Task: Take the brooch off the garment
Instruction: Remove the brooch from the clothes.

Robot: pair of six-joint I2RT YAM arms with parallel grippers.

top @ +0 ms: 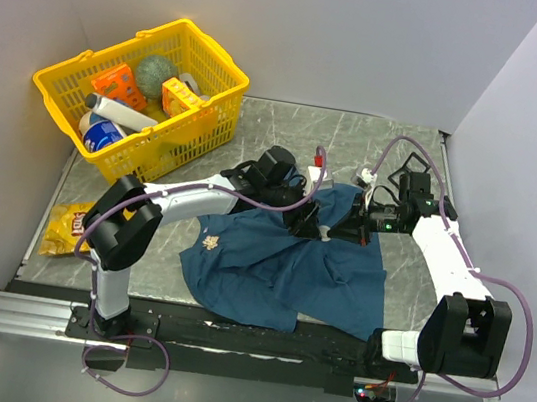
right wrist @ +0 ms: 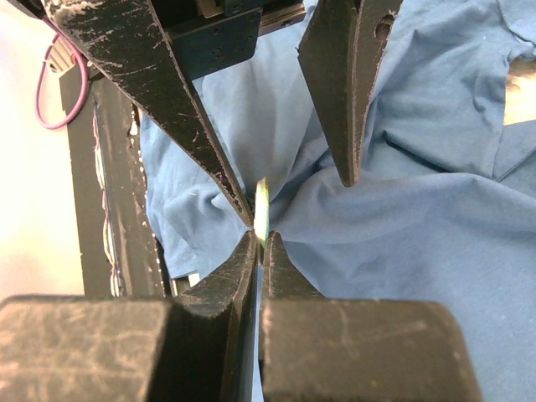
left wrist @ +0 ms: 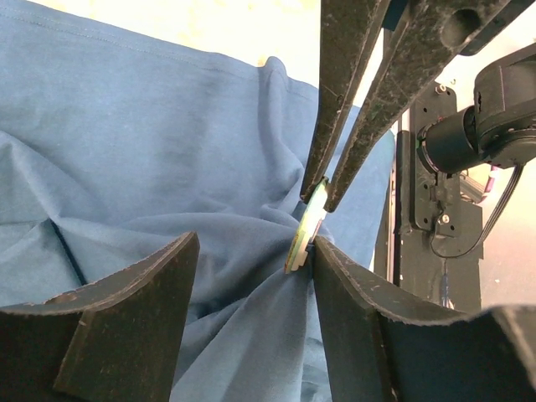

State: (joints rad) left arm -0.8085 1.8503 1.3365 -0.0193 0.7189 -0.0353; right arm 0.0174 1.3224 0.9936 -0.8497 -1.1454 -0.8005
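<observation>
Left gripper fills the bottom of its own wrist view, fingers spread wide and holding nothing, straddling a bunched-up fold of the garment. The brooch stands on edge at the peak of that fold, pinched tight between the tips of the right gripper, which reaches in from the opposite side. Key bit: the brooch isn't centred in the left jaws, it sits right against one finger (touching or just beside, can't tell). My guess is the left needs to grab cloth just under it.
</observation>
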